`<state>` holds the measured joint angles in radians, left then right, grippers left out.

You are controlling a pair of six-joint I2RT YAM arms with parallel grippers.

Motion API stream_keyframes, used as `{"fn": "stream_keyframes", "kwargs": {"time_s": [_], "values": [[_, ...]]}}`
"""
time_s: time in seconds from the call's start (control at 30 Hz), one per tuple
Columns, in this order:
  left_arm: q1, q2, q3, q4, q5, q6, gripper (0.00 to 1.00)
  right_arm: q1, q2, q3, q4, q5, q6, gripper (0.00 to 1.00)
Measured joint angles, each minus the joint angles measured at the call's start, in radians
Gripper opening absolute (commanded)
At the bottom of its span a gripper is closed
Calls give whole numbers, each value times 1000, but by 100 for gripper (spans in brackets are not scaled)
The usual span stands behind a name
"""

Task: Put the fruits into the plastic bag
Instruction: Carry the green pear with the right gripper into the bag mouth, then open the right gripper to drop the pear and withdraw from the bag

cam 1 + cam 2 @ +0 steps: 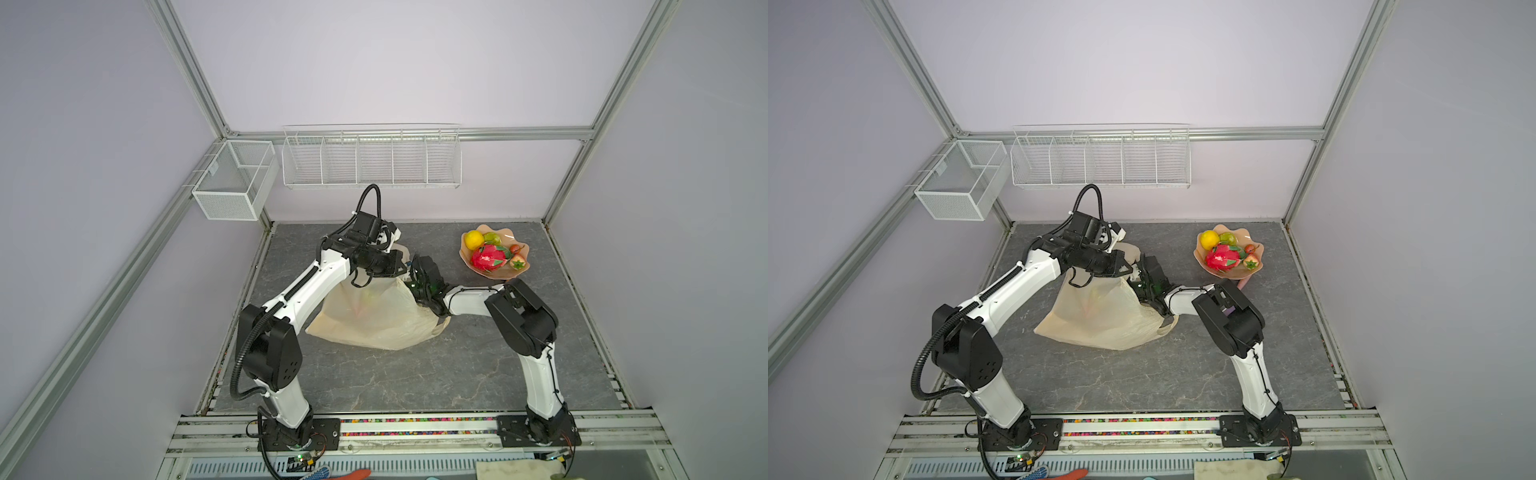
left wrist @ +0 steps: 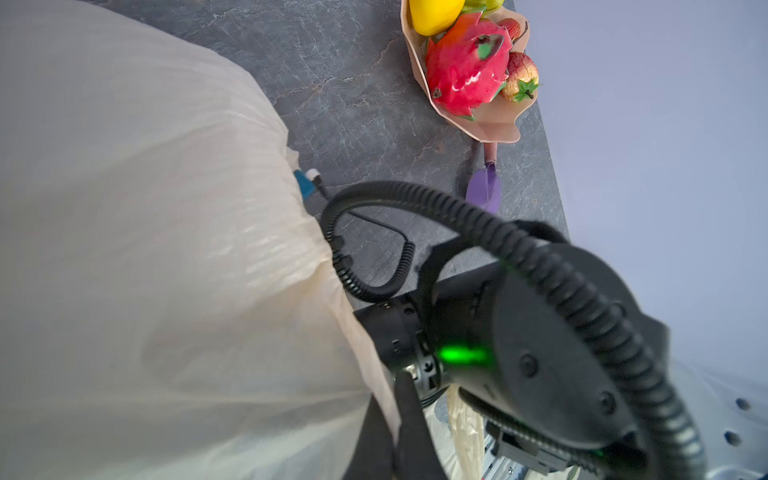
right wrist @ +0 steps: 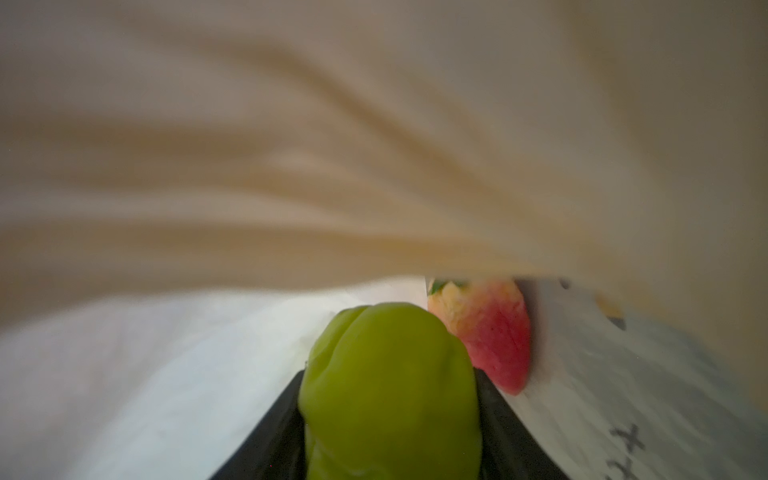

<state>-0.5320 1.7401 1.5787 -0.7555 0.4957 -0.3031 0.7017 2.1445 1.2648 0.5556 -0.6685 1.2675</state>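
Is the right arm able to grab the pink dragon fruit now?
Probably not: the right gripper is inside the plastic bag, shut on a green pear. The dragon fruit lies uncovered in the dish.

The plastic bag (image 1: 374,320) (image 1: 1100,324) is thin, crinkled, translucent cream-yellow. Its top edge is pulled up into a tent shape and its base spreads on the grey bench (image 1: 415,374). In the right wrist view 2 fruits show inside it: a green pear (image 3: 386,386), lumpy and glossy, clamped in the right pincer (image 3: 388,436), and just behind it a red-and-pale strawberry (image 3: 490,332) against the bag wall. 5 fruits sit heaped in the pink dish (image 1: 494,274), well apart from the bag: yellow citrus (image 1: 473,239), another green pear (image 1: 492,238), red-pink dragon fruit (image 1: 490,257), small red fruit (image 1: 515,248), second strawberry (image 1: 518,262).
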Motion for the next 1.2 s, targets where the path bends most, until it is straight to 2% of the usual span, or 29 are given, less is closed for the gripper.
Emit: {"fn": "stream_keyframes", "kwargs": {"time_s": [0.03,0.13,0.27,0.47,0.8,0.97,1.2], "values": [[0,4,0,1,0,0,0,5,15,21,-1,-9,7,68],[0,16,0,3,0,0,0,13,27,39,-18,-30,23,92],[0,21,0,5,-1,0,0,11,27,41,-59,-59,15,99],[0,21,0,11,-5,1,0,-7,-11,39,-207,-91,-37,98],[-2,19,-8,50,-26,0,0,-45,-201,-11,-540,-74,-180,96],[0,18,-55,50,-43,1,0,-94,-312,-27,-761,-1,-281,96],[0,17,-80,49,-54,0,0,-140,-468,-27,-973,163,-377,95]]}}
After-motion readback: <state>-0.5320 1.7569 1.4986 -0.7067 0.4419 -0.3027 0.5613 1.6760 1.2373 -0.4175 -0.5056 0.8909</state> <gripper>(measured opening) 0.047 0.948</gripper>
